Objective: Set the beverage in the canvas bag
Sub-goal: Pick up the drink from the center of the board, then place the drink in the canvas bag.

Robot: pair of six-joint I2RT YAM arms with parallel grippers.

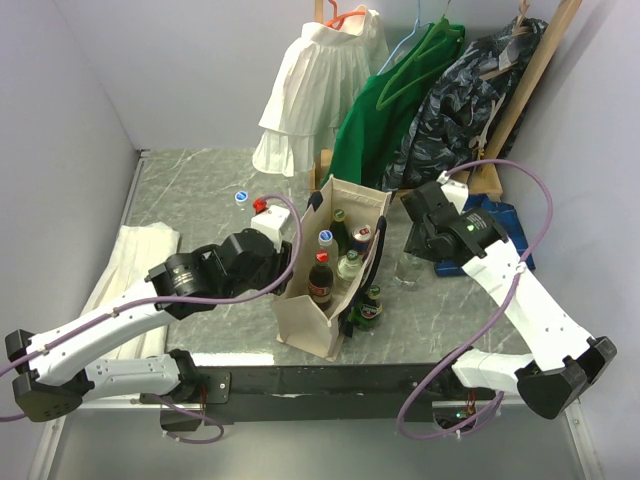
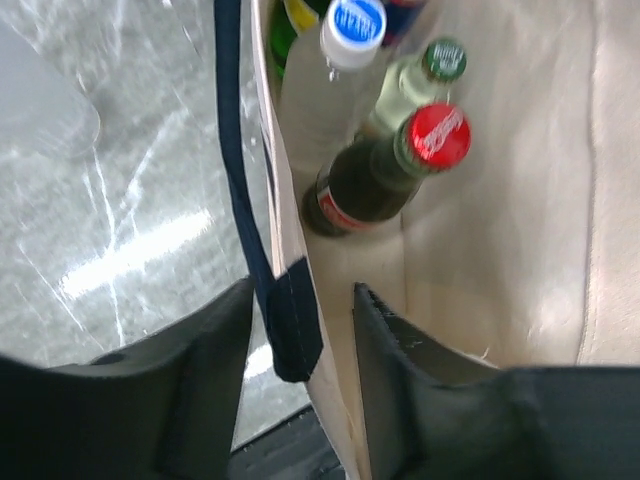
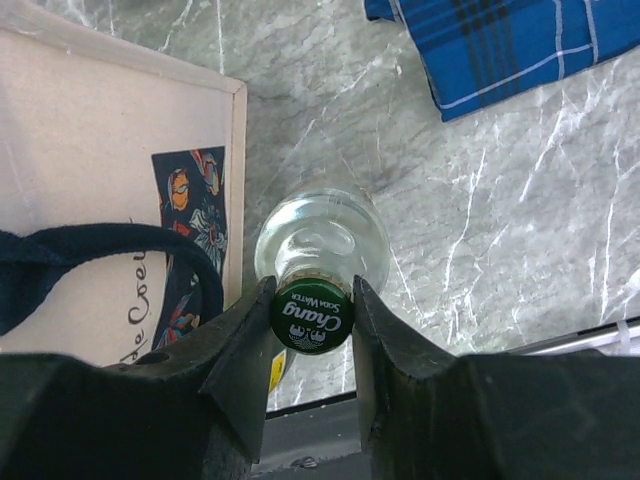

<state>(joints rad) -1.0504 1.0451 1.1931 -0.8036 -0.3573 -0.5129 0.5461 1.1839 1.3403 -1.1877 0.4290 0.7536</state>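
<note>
The cream canvas bag with navy strap handles stands upright at the table's front middle. Several bottles stand inside it, among them a red-capped dark bottle, a blue-capped one and a green-capped one. My left gripper is open, its jaws astride the bag's left wall and navy strap, one finger inside the bag. My right gripper is shut on the green cap of a clear Chang soda water bottle, which stands on the table just right of the bag. This bottle also shows in the top view.
A green bottle stands outside the bag at its front right. A blue plaid cloth lies to the right and a white folded cloth to the left. Clothes hang on a rack at the back. One small blue cap shows behind and to the left of the bag.
</note>
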